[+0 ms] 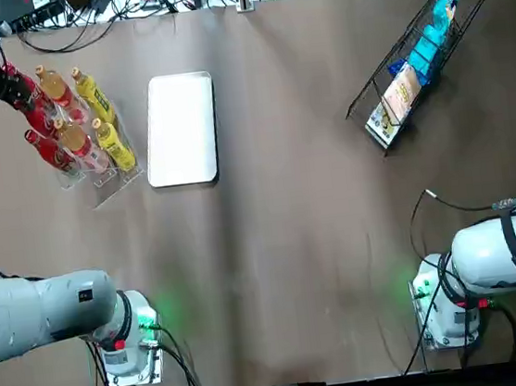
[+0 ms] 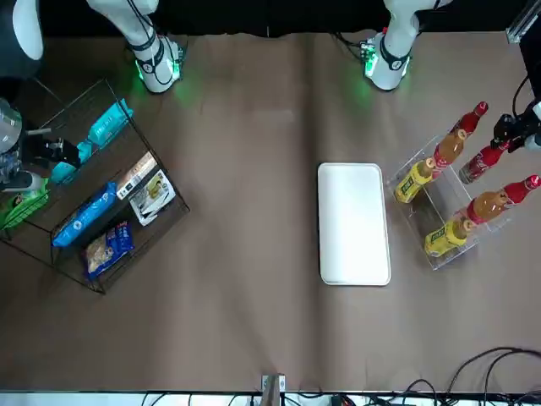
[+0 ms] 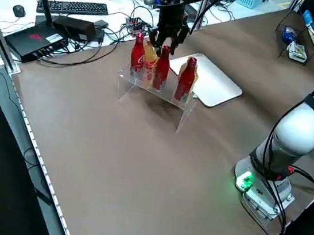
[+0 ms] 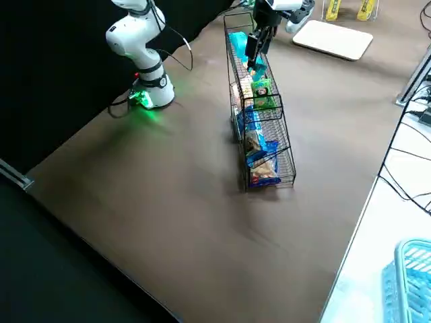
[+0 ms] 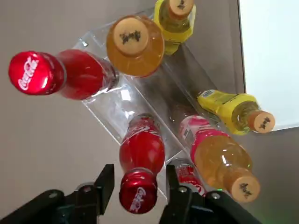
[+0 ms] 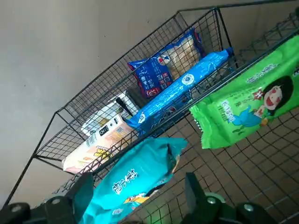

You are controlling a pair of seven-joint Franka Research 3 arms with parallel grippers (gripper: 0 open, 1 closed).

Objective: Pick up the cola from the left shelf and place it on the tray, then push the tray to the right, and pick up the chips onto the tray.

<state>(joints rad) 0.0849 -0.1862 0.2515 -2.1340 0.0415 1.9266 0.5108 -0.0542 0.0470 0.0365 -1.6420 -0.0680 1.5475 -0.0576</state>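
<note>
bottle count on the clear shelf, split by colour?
red cola bottles: 3
amber bottles: 2
yellow bottles: 2
total: 7

left claw [image 5: 138, 183]: fingers spread, just left of tray [image 1: 182, 127] | right claw [image 6: 138, 192]: fingers spread, far right of tray

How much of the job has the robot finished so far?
Nothing is finished: the white tray is bare. In hand: the left gripper is open around the cap of a red cola bottle standing in its shelf, and the right gripper hangs open over a teal chips bag in the wire rack. Left: cola onto the tray, tray pushed right, chips onto it.
</note>
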